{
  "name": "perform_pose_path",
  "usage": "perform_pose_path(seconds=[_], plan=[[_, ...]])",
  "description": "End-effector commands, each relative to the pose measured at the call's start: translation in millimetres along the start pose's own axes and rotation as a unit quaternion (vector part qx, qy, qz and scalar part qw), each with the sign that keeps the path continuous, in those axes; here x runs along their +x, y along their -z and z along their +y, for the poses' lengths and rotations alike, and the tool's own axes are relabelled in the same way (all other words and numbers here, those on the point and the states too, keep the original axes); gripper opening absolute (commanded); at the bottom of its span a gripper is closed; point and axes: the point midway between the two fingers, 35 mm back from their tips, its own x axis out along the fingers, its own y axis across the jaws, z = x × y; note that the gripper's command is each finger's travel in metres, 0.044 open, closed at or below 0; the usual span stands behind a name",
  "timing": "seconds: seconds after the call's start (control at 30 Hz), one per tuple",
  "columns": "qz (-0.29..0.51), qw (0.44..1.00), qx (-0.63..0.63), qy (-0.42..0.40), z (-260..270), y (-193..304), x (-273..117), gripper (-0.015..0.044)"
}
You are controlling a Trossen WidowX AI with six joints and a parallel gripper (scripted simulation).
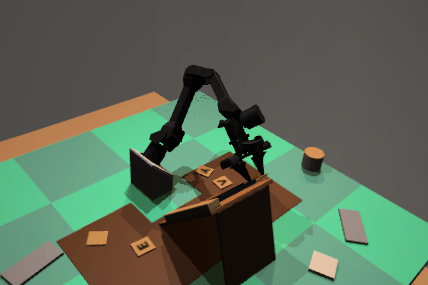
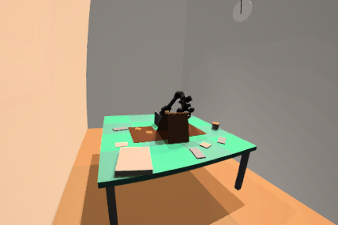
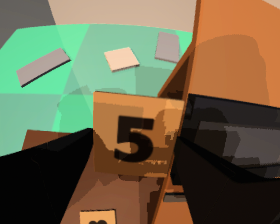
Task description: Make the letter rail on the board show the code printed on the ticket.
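Note:
My gripper is shut on a square wooden tile marked 5, held face up at the end of the dark rail on the sloping board. In the wrist view the tile's right edge is close beside the rail; contact is unclear. Tile V and tile Y lie behind the board. Tile E and a tile with no readable mark lie in front left. Another tile is partly cut off in the wrist view. No ticket print is readable.
A dark upright panel stands by the arm's base. A short cylinder stands at the right. Grey slabs and a cream square lie on the counter. A large pale box sits near the counter's edge.

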Motion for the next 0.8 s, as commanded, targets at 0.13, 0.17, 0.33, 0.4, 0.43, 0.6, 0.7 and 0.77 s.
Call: perform_pose_path(seconds=[0.13,0.17,0.33,0.4,0.43,0.6,0.7,0.77], plan=[[0.003,1.0,-0.001,0.0,-5,2,1,0.0],[0.003,1.0,-0.001,0.0,-6,2,1,0.0],[0.003,1.0,-0.001,0.0,-9,2,1,0.0],[0.003,1.0,-0.001,0.0,-10,2,1,0.0],[0.003,1.0,-0.001,0.0,-10,2,1,0.0],[0.003,1.0,-0.001,0.0,-13,2,1,0.0],[0.003,1.0,-0.001,0.0,-14,2,1,0.0],[0.003,1.0,-0.001,0.0,-15,2,1,0.0]])
